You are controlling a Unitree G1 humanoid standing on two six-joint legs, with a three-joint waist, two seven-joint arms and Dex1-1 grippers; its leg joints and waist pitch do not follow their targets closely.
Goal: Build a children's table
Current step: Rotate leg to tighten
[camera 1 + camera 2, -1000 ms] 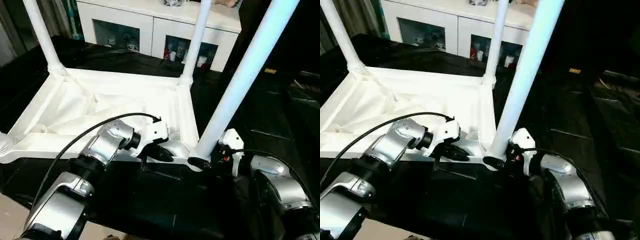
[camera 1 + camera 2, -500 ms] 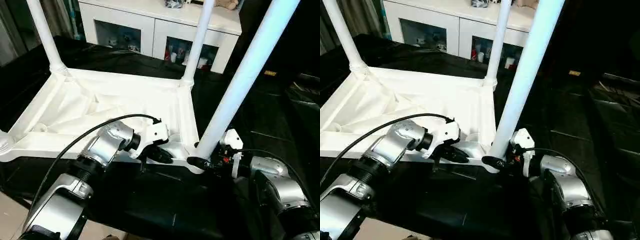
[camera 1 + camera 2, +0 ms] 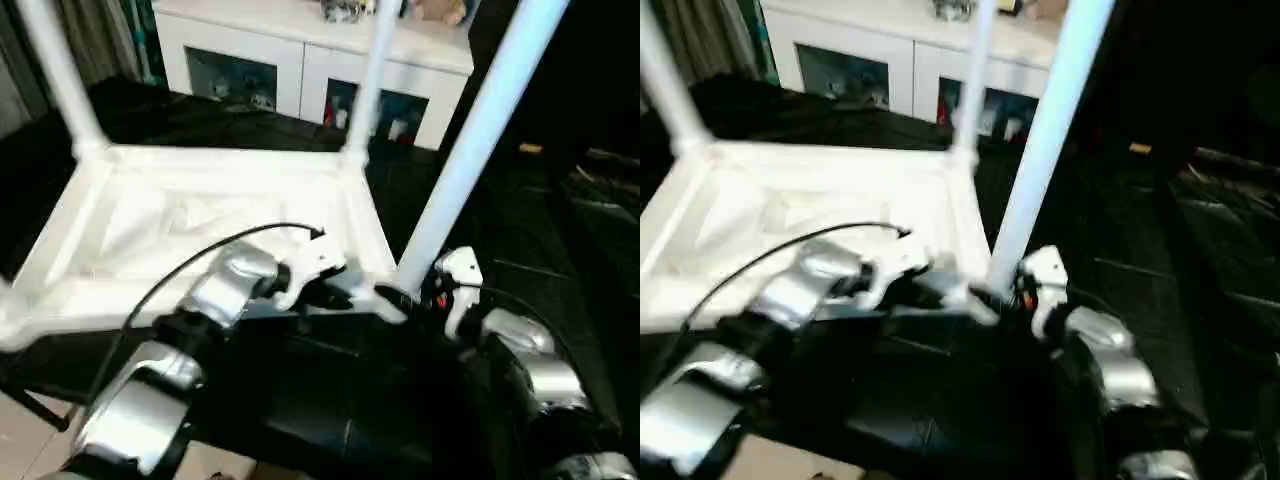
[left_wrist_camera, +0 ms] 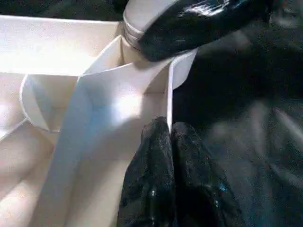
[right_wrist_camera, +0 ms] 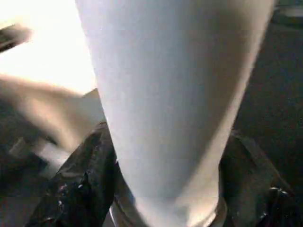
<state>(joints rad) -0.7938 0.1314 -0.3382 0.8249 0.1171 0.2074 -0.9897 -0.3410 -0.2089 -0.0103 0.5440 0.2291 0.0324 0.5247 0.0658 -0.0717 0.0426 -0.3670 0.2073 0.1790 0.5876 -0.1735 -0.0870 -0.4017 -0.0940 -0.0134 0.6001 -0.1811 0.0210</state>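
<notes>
Tabletop [image 3: 200, 215] lies upside down on a black surface [image 3: 330, 420], ribbed underside facing up. Four legs stand in corner sockets: far-left leg [image 3: 60, 80], far-right leg [image 3: 372, 80], near-left leg, and near-right leg [image 3: 480, 130], which leans right toward its top.

Right gripper [image 5: 165, 189] is at the base of the near-right leg, just above the socket. In the right wrist view its black fingers [image 5: 80, 179] sit one on each side of the tube, right against it, so it is clamped on that leg. In the left eye view its white housing [image 3: 455, 275] is just beside the leg, at the tabletop's near-right corner.

Left gripper [image 4: 169, 130] has its fingers pressed together, the tabletop's thin near rim pinched between them. The tips are at the thin vertical edge of the tabletop's near rim [image 4: 169, 94], close to the near-right socket. Left wrist view also shows one black finger [image 4: 199, 23] of the right gripper across the foot of the leg. Left forearm [image 3: 215, 290] reaches in over the near rim, black cable [image 3: 200, 260] looping above it.

White cabinet [image 3: 300, 60] with glass doors stands behind the tabletop, well apart. Head views are blurred, so fine detail at the sockets is unreadable.
</notes>
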